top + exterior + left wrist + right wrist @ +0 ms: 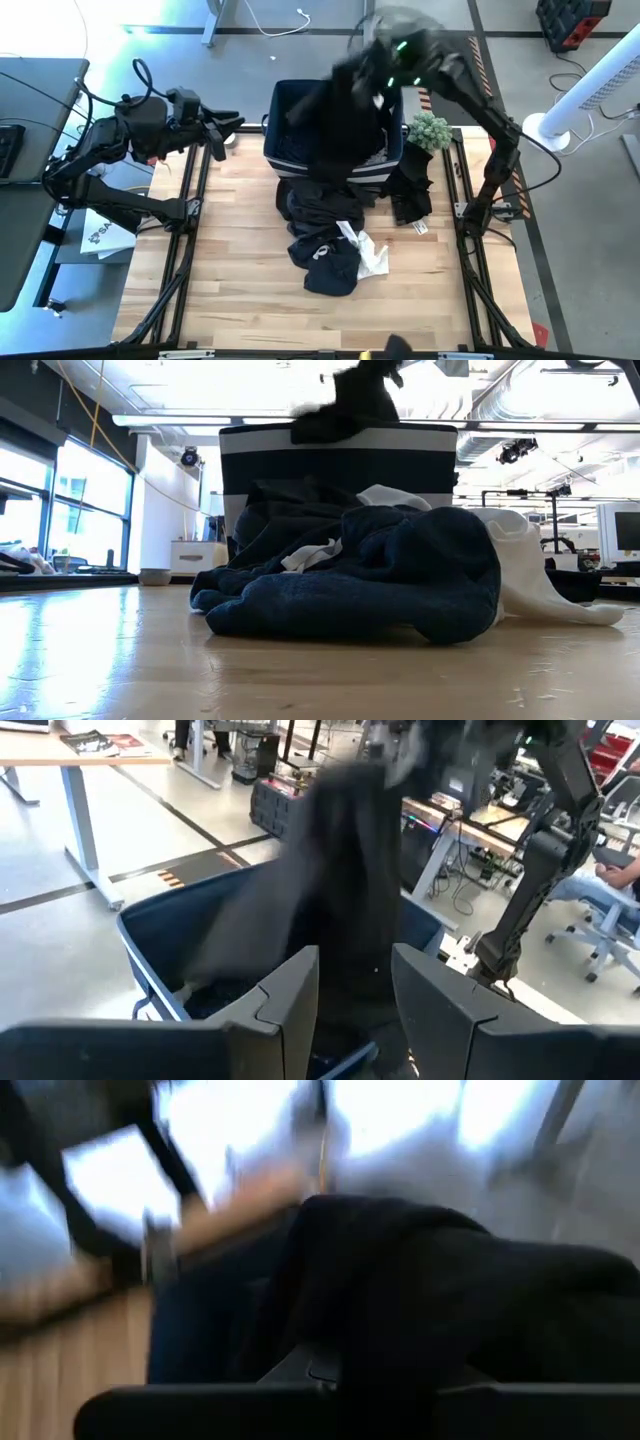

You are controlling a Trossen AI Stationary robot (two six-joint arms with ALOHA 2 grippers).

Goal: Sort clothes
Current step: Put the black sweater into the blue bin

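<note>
We saw the right gripper [385, 70] clenched on a large black fabric garment [345, 110], its fingers buried in the cloth, holding it up above the dark blue rectangular fabric bin with the white band [285, 150], so that the garment's lower folds trailed down into the bin's opening. Taking that bin as our landmark, the left gripper [232, 128] waited just off the bin's left side with its jaws apart and nothing between them, its fingers pointed at the hanging garment. In front of the bin, touching its front wall, lay the heap of remaining clothes [320, 235], mostly black, with a crumpled white shirt [368, 252] at the heap's right edge; another dark piece [412, 195] lay at the bin's front right corner, and a small green bushy object [430, 130] sat at its right side. We judged the chief risk to be the garment's trailing hem: if the jaws let go while it draped across the bin's rim, the cloth could slide out onto the wooden table [240, 260] rather than drop inside. A snag on the rim could also drag the soft bin out of place.
</note>
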